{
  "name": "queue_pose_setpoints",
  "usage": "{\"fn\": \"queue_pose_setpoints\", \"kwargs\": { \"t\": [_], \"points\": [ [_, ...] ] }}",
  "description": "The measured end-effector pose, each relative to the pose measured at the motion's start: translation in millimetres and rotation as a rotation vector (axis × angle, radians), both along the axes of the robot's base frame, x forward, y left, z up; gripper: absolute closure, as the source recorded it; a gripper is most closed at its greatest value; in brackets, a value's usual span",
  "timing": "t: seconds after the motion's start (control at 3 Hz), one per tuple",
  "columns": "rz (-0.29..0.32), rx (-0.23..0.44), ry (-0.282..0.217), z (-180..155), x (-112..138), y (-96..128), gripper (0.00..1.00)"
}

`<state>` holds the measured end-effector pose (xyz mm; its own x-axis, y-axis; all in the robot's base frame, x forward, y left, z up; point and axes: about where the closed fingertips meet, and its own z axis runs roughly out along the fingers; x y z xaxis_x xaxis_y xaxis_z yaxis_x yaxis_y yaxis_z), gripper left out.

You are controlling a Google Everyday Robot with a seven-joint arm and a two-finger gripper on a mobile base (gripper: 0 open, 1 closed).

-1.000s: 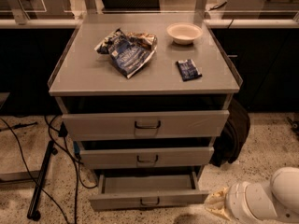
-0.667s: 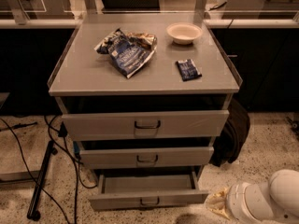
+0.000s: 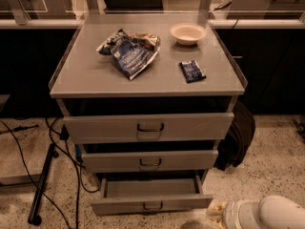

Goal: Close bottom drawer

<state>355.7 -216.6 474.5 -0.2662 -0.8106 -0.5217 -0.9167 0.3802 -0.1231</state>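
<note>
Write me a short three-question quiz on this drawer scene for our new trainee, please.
1. True or false: the bottom drawer stands open.
2. Fill in: on the cabinet top, the white ___ sits farther back than the small blue packet.
3. The gripper is: A) resting on the cabinet top; B) low, by the bottom drawer's right front corner; C) left of the cabinet.
Key: 1 true; 2 bowl; 3 B.
</note>
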Motion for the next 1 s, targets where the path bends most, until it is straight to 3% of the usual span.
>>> {"fn": "queue_pose_setpoints", "kwargs": {
  "t": [0.33,0.67,1.0],
  "points": [
    [0.003,0.028,-0.02,-57,12,-6,1.0],
    [0.016,0.053,0.026,-125,29,-15,1.0],
    [-0.004,0.096,0.071,-167,26,-7,1.0]
  ]
}}
